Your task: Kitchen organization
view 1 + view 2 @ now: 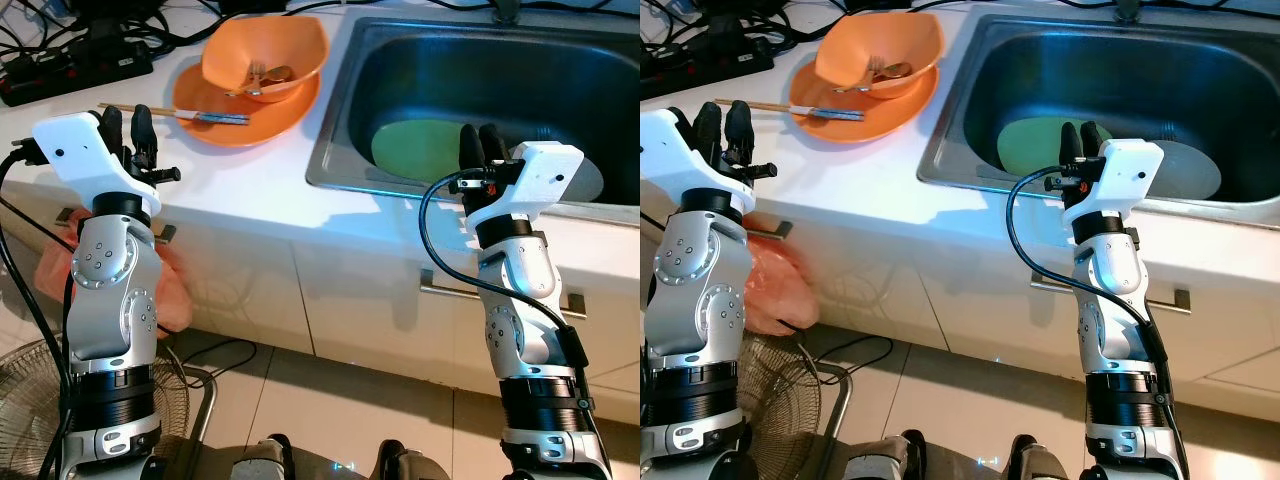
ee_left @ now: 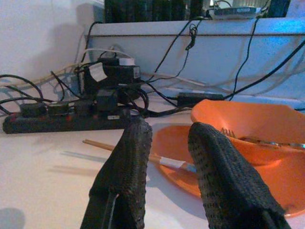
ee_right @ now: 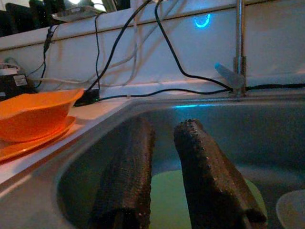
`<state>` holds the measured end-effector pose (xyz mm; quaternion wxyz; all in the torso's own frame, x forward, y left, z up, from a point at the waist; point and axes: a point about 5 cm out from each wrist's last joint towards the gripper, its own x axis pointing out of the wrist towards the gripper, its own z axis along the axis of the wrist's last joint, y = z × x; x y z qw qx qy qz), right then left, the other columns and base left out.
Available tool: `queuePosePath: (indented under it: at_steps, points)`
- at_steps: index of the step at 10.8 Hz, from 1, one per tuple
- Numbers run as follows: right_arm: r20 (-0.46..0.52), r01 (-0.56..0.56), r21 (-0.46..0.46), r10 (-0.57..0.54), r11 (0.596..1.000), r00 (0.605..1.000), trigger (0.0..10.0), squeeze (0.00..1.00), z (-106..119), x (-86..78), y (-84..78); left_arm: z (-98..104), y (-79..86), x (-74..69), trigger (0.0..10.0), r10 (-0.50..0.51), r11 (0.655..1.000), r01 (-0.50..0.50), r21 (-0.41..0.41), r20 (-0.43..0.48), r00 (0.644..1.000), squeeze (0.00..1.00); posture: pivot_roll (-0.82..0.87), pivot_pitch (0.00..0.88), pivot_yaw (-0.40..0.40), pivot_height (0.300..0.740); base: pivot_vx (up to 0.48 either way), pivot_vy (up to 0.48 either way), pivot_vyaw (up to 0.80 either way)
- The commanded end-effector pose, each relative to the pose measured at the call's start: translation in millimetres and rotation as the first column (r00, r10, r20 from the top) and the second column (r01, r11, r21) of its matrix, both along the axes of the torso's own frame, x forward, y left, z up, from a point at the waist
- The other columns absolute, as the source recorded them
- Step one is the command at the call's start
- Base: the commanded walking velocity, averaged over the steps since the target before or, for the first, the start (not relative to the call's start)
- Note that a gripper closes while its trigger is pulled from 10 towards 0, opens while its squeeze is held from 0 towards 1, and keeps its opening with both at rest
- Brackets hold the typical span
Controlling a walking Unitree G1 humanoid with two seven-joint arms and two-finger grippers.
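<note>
My left hand (image 1: 128,128) hovers above the tabletop (image 1: 230,190) near its front edge, fingers a little apart with nothing between them, pointed at the orange plate (image 1: 285,118) that sits toward the back edge just left of the sink (image 1: 340,120). An orange bowl (image 1: 300,50) rests on that plate with a fork (image 1: 256,74) and what looks like a spoon inside, and a pair of chopsticks (image 1: 140,108) lies across the plate's left rim, its tips jutting out over the tabletop toward my hand. My right hand (image 1: 478,142) hangs at the sink's front rim, fingers also slightly parted and empty, over a green plate (image 1: 415,145) lying in the basin beside a pale plate (image 1: 590,185). The risks I see are mostly on the left: if I reach in low, my fingers could catch the chopsticks first, levering them off the plate or flicking them across the tabletop. Gripping the plate by one rim could tilt it, sliding the bowl and cutlery off. A power strip (image 1: 80,65) and tangled cables (image 1: 60,25) sit at the back left corner, close enough for a wide swing to snag. On the right, the flat green plate may slip from a shallow pinch and clatter against the pale one.
</note>
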<state>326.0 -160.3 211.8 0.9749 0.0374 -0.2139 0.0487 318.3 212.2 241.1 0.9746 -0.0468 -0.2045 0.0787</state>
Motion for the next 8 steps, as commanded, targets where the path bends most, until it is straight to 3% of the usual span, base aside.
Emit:
queuePosePath:
  at_steps: [1,8]
  points:
    - [-0.003,0.000,-0.002,0.000,1.000,1.000,10.0,0.00,-0.8,0.1,0.8,1.4,1.6,-0.9,10.0,0.018,1.000,-0.018,0.009,0.002,1.000,0.00,0.15,0.180,0.086,0.740,0.300,0.000,0.00]
    - [-0.002,-0.004,-0.001,0.004,1.000,1.000,10.0,0.00,-0.9,0.2,1.6,0.7,1.9,-0.7,10.0,0.020,1.000,-0.020,0.016,-0.001,1.000,0.00,0.16,0.182,0.083,0.740,0.373,0.000,0.00]
